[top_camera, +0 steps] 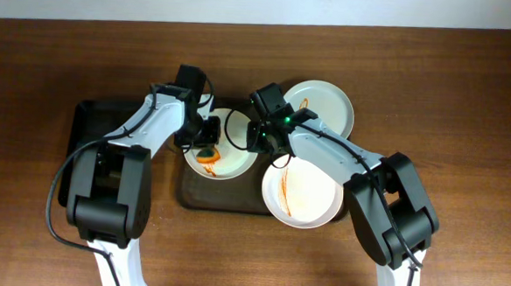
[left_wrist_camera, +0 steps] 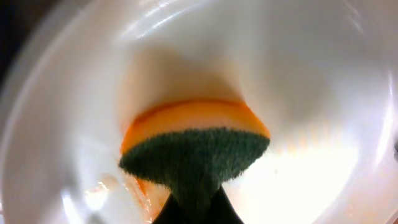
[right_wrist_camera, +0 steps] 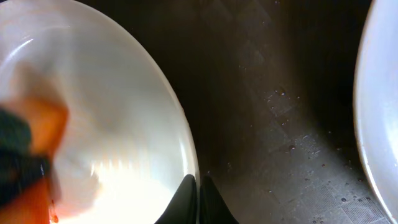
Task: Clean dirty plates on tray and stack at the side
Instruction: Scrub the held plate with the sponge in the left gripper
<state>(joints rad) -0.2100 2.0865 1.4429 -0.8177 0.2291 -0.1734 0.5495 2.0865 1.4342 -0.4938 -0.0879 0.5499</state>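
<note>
A pale plate lies at the left end of the dark brown tray. My left gripper is shut on an orange sponge with a green scouring side and presses it onto this plate, beside orange sauce. In the left wrist view the sponge is pinched by the jaws against the plate. My right gripper is shut on the plate's right rim. The right wrist view shows these fingers clamped on the rim of the plate above the tray.
A white plate with thin orange streaks lies at the tray's front right. Another pale plate lies at the back right; a plate's edge shows at the right of the right wrist view. A smaller black tray lies to the left.
</note>
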